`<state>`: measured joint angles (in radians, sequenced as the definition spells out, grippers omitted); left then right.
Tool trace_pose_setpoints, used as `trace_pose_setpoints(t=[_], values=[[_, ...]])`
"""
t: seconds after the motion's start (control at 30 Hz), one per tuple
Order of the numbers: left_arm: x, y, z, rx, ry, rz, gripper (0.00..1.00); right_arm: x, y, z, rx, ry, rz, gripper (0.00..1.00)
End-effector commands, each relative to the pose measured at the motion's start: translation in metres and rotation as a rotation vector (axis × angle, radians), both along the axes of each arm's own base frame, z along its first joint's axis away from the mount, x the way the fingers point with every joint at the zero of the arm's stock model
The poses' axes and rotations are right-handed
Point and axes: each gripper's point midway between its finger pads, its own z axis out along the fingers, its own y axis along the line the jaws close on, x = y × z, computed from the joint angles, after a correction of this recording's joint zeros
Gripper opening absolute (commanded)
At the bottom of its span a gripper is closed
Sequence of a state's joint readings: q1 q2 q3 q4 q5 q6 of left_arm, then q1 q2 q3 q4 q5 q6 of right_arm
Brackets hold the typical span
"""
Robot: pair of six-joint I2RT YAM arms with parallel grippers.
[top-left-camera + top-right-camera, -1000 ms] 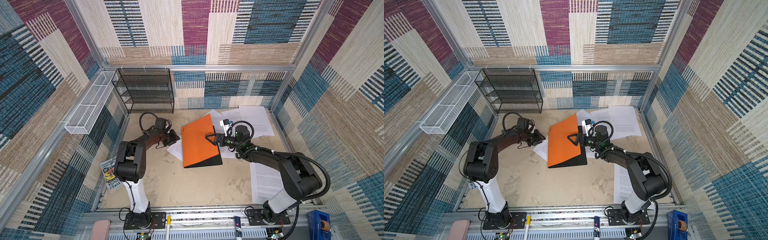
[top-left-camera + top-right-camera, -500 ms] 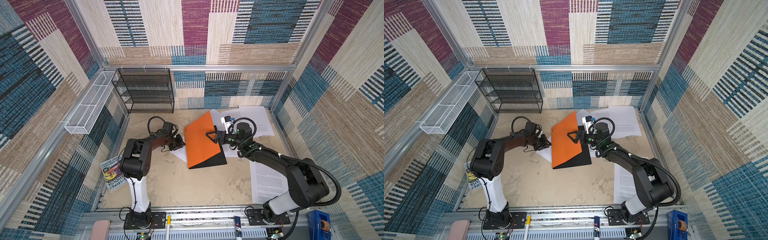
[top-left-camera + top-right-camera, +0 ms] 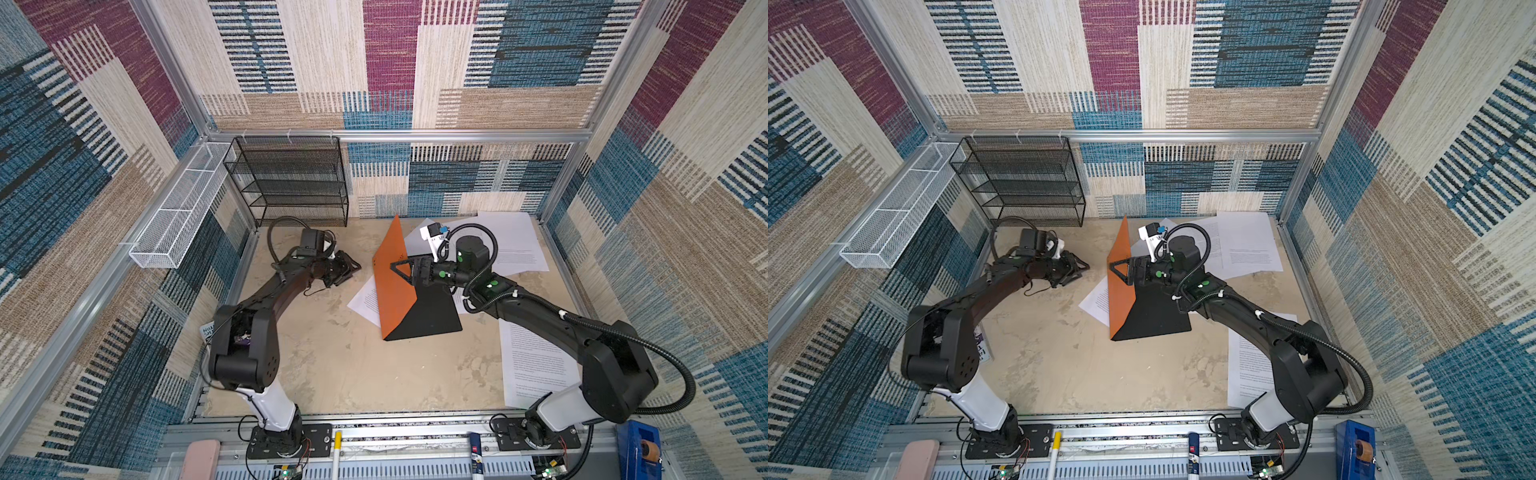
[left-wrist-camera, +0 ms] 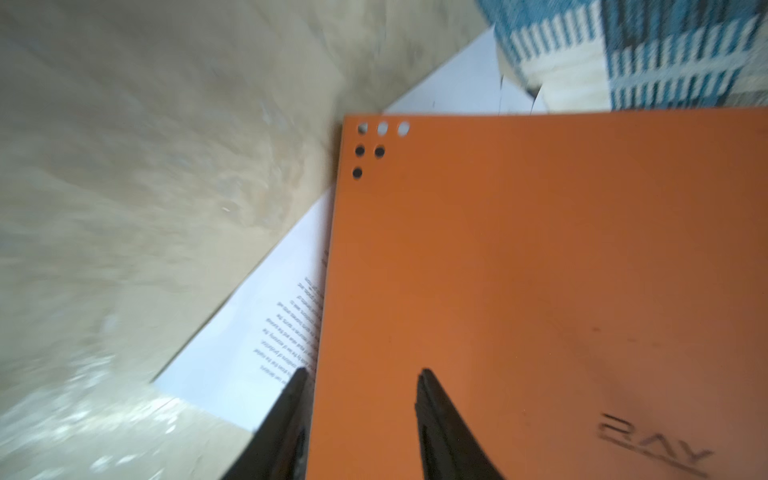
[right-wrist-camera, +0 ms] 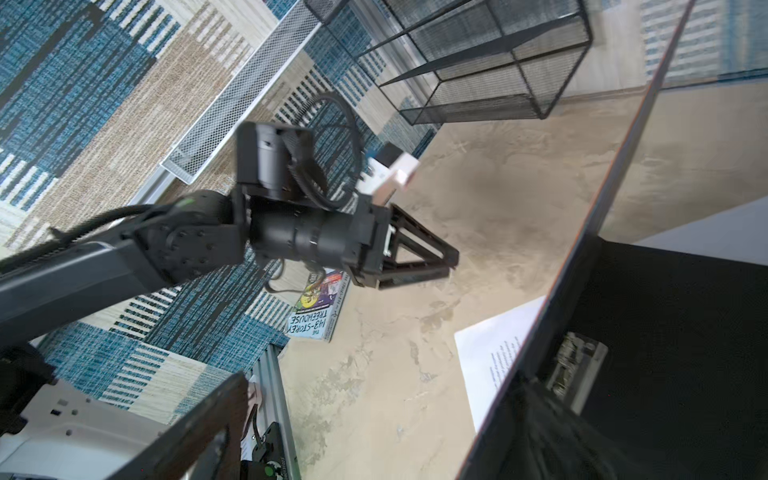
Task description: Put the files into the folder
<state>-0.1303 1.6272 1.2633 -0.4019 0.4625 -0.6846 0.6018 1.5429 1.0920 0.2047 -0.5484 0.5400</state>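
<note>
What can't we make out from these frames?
- Sheet under the folder: folder covers most of it in both top views.
- Book: left arm hides all but a corner in a top view.
- Printed text on the sheets: too small in top views, blurred in left wrist view.
- Folder's metal clip: blurred in right wrist view.
- Right gripper's contact with the cover: unclear; fingers blurred at the right wrist view's edge.

black mesh rack [image 3: 291,183] — back wall | white basket [image 3: 178,205] | book [image 5: 320,309] — by wall
</note>
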Motion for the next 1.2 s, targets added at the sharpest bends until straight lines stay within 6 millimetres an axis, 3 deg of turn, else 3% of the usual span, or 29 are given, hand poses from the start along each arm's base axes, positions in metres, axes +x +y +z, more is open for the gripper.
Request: trace_pose_setpoints(t=[0.0,0.07,0.1,0.2,0.27,0.4,0.5,0.57,0.63,0.7,0.8,0.87,0.93,1.03,1.17], values=[[-0.032,0.041,0.033,0.207,-0.015,0.035,0.57,-0.004,0.029,0.005,0.008,0.004,0.036,1.00],[-0.048,0.055,0.061,0.261,-0.051,0.042,0.69,-0.006,0.058,0.004,0.016,0.009,0.083,1.00],[-0.055,0.063,0.076,0.280,-0.079,0.054,0.98,-0.007,0.073,0.002,0.019,0.017,0.106,1.00],[-0.073,0.089,0.113,0.191,-0.153,0.130,0.99,-0.009,0.115,-0.004,0.030,0.032,0.176,1.00],[-0.080,0.110,0.132,0.106,-0.201,0.223,0.99,-0.006,0.132,-0.008,0.029,0.047,0.200,1.00],[-0.086,0.123,0.164,-0.096,-0.263,0.244,0.99,0.006,0.131,0.000,0.024,0.020,0.161,1.00],[-0.078,0.113,0.169,-0.273,-0.265,0.191,0.99,0.008,0.114,0.008,0.009,0.007,0.123,1.00],[-0.076,0.104,0.163,-0.266,-0.243,0.157,0.97,0.009,0.100,0.008,-0.005,0.013,0.094,0.99],[-0.075,0.092,0.148,-0.151,-0.218,0.130,0.94,0.016,0.082,-0.006,-0.079,0.052,0.023,0.92],[-0.074,0.067,0.123,-0.064,-0.153,0.067,0.88,0.020,0.063,-0.029,-0.173,0.100,-0.041,0.84],[-0.074,0.036,0.068,0.038,0.006,0.019,0.77,0.019,0.032,-0.069,-0.340,0.200,-0.140,0.75],[-0.073,0.015,0.033,0.084,0.083,-0.002,0.61,0.012,0.017,-0.094,-0.426,0.249,-0.171,0.67],[-0.070,-0.002,0.004,0.118,0.138,-0.026,0.55,0.006,0.004,-0.112,-0.464,0.285,-0.206,0.63],[-0.064,-0.017,-0.032,0.129,0.214,-0.033,0.45,-0.001,-0.005,-0.133,-0.497,0.337,-0.225,0.52],[-0.057,-0.022,-0.075,0.130,0.298,-0.007,0.35,-0.009,-0.004,-0.162,-0.552,0.397,-0.227,0.38]])
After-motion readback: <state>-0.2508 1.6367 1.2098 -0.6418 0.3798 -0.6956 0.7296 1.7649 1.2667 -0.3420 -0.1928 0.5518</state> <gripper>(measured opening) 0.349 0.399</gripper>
